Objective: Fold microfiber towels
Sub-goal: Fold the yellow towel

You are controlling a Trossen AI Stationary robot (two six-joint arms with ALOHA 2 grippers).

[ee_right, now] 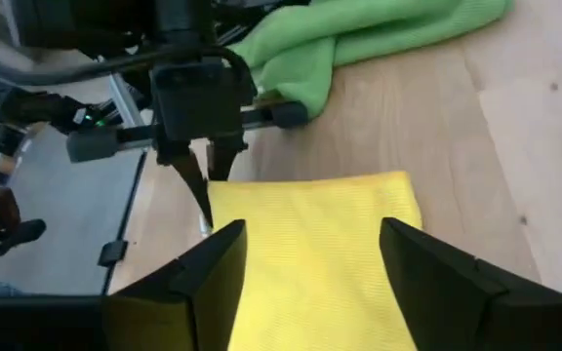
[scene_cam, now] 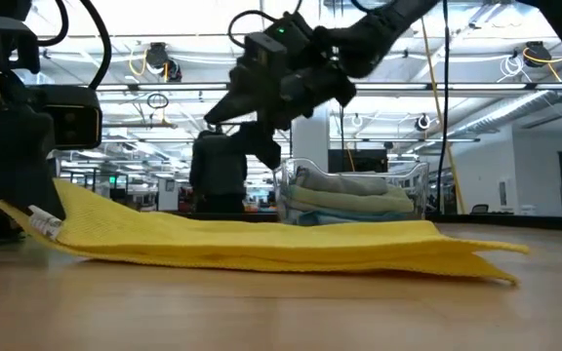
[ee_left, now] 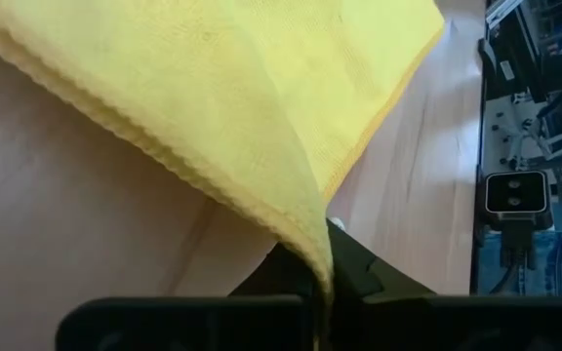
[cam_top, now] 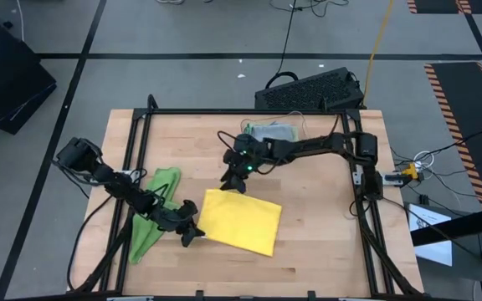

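1. The yellow towel (cam_top: 239,220) lies folded on the wooden table (cam_top: 325,242), a little toward six o'clock from the table's centre in the high view.
2. The left gripper (cam_top: 187,233) sits at the towel's nine o'clock corner, its fingers pressed together and pinching that corner, which lifts slightly off the wood in the low view.
3. The left wrist view shows the yellow fabric (ee_left: 213,107) draping down into the closed fingers (ee_left: 354,273).
4. The right gripper (cam_top: 232,183) hovers well above the towel's twelve o'clock edge, fingers spread apart and holding nothing.
5. The bright green towel (cam_top: 151,216) lies crumpled at nine o'clock from the yellow one, partly under the left arm.
6. A clear bin (cam_top: 272,132) with folded towels sits at twelve o'clock, near the table's far edge.
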